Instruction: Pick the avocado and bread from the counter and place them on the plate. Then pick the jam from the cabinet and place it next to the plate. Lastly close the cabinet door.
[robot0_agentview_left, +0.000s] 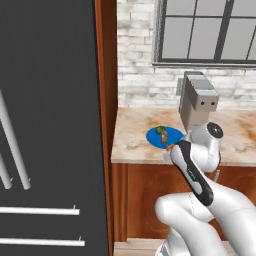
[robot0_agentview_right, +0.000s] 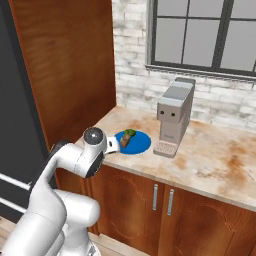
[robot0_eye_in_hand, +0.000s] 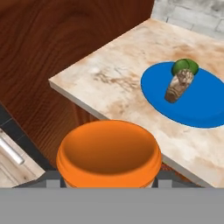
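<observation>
Pinching the jam jar (robot0_eye_in_hand: 108, 154) upright, orange lid toward your camera, your gripper (robot0_eye_in_hand: 108, 179) hangs off the marbled counter (robot0_eye_in_hand: 109, 83) edge; bread (robot0_eye_in_hand: 178, 85) and avocado (robot0_eye_in_hand: 185, 66) sit on the blue plate (robot0_eye_in_hand: 205, 109).

No readable txt, labels, brands, nos. or signs anywhere: none on coffee machine (robot0_agentview_right: 173, 116), plate (robot0_eye_in_hand: 192, 96), orange lid (robot0_eye_in_hand: 108, 151), cabinet fronts or counter (robot0_agentview_right: 210, 160).
</observation>
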